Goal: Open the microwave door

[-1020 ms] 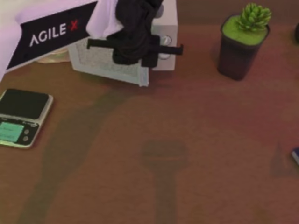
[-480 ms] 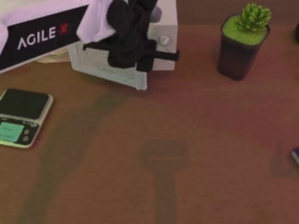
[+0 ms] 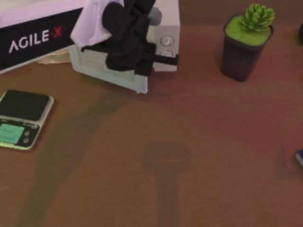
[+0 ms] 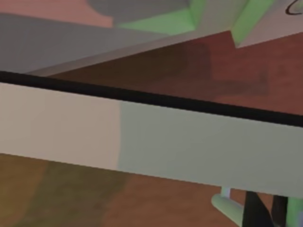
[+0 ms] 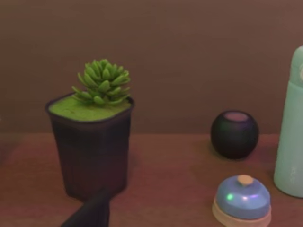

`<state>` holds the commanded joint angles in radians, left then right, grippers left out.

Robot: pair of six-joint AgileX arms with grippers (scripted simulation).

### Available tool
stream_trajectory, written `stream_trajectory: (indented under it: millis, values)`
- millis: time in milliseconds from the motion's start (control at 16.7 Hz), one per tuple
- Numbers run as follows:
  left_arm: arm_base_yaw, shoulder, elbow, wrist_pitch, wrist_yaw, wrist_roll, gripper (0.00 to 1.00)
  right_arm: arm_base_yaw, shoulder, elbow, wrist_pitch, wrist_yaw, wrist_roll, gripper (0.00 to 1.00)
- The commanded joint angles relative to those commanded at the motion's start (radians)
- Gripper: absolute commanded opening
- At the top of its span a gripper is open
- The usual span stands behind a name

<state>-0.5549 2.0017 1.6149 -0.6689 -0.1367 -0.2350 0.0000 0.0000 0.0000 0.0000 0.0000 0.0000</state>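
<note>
The white microwave [image 3: 168,19] stands at the table's back edge, its two knobs [image 3: 165,41] showing beside my left arm. The microwave door [image 3: 94,65], with its speckled mesh window, is swung partly outward, its free edge out over the table. My left gripper [image 3: 142,71] is at that free edge, shut on the door's handle. In the left wrist view the door [image 4: 189,146] crosses the frame edge-on, and the pale handle bar [image 4: 229,207] sits beside the dark fingers [image 4: 255,213]. The right wrist view shows only one dark finger [image 5: 90,213] of my right gripper.
A small kitchen scale [image 3: 23,118] lies at the left. A potted succulent [image 3: 247,40] stands at the back right, near the microwave. The right wrist view also shows a dark round speaker [image 5: 234,134], a blue bell [image 5: 243,198] and a mint bottle [image 5: 291,127].
My left arm has drawn back to the left with the handle in its grip. The door's free edge has swung a little farther out from the microwave.
</note>
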Motion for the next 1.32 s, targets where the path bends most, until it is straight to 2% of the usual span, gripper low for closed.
stream_trajectory:
  millis: [1320]
  values:
    - [-0.002,-0.007,-0.016,0.006,0.011,0.011,0.00,0.000,0.000,0.000,0.000,0.000,0.000,1.00]
